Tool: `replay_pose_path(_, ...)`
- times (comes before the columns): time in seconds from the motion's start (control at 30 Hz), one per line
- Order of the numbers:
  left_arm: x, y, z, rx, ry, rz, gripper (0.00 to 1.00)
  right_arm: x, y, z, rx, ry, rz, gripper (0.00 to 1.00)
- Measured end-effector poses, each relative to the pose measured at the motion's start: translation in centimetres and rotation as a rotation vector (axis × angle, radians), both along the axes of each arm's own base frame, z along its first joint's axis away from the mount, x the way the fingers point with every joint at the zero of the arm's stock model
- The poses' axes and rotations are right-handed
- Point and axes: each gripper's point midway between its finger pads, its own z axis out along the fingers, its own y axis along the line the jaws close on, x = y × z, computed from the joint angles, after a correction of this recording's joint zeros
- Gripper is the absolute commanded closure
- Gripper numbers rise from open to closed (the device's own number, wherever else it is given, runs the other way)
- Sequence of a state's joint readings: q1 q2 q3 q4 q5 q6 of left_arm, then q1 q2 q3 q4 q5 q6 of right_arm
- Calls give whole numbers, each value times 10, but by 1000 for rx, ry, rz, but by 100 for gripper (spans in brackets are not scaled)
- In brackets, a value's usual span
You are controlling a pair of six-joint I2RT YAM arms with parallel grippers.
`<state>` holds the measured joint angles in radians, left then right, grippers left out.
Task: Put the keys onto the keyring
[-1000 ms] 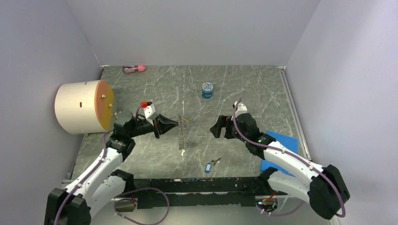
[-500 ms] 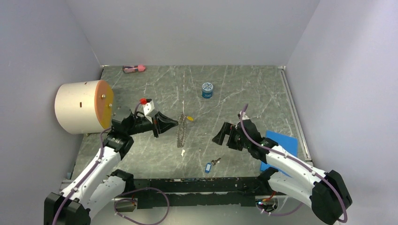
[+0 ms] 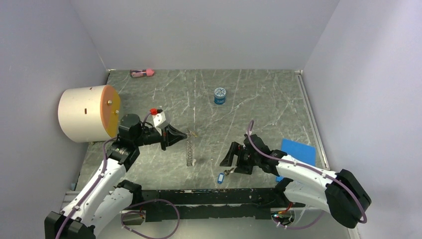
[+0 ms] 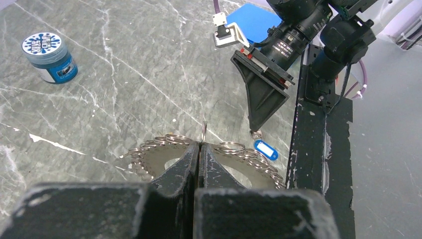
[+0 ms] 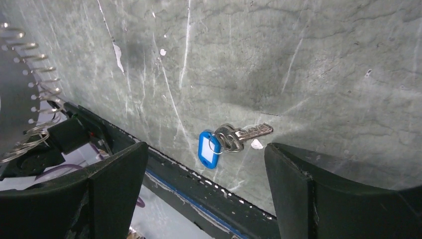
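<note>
My left gripper (image 3: 183,134) is shut on the keyring (image 3: 189,150), a flat grey plate with many small rings along its edge, held clear of the table. In the left wrist view the shut gripper (image 4: 200,144) pinches the top of the keyring (image 4: 149,152). A metal key with a blue tag (image 3: 221,177) lies near the table's front edge. My right gripper (image 3: 230,158) is open and empty just above it. In the right wrist view the blue-tagged key (image 5: 234,138) lies between the spread fingers of the gripper (image 5: 205,148). I can just make out what seems to be the yellow-headed key, at the top of the keyring by my left gripper.
A cream cylinder with an orange face (image 3: 87,113) lies at the left. A round blue jar (image 3: 220,95) stands at the back middle, a pink object (image 3: 142,73) at the far edge. A blue pad (image 3: 300,149) lies right. A black rail (image 3: 209,195) runs along the near edge.
My right gripper has moved down and toward the near edge, and now hovers open over the blue-tagged key. My left gripper shifted slightly nearer and left with the keyring.
</note>
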<state>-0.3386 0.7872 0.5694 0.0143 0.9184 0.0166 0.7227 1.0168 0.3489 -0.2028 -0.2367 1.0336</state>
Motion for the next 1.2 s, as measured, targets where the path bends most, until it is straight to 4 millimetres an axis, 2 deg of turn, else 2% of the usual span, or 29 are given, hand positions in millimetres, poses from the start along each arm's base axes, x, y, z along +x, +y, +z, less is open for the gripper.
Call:
replay_pose_path(0.17, 0, 2, -3, 17, -6, 10, 97, 2, 6, 0, -7, 30, 11, 9)
replay_pose_path(0.37, 0, 4, -2, 27, -24, 21, 97, 25, 28, 2, -37, 0, 94, 8)
replay_pose_path(0.53, -1, 5, -7, 40, -13, 19, 97, 47, 45, 25, -21, -102, 158, 10)
replay_pose_path(0.63, -2, 6, -10, 50, -5, 17, 97, 50, 45, 35, -15, -147, 170, 16)
replay_pose_path(0.73, -3, 6, -12, 55, 0, 16, 98, 46, 39, 41, -23, -159, 171, 27)
replay_pose_path(0.83, -3, 7, -12, 57, 0, 18, 97, 39, 33, 42, -45, -149, 170, 30)
replay_pose_path(0.97, -2, 7, -13, 60, -2, 21, 97, 18, 24, 32, -109, -93, 192, 40)
replay_pose_path(1.1, -2, 7, -12, 62, -9, 22, 98, -4, 16, 21, -166, -20, 215, 44)
replay_pose_path(1.2, -1, 7, -11, 64, -16, 21, 97, -17, 10, 12, -190, 28, 219, 50)
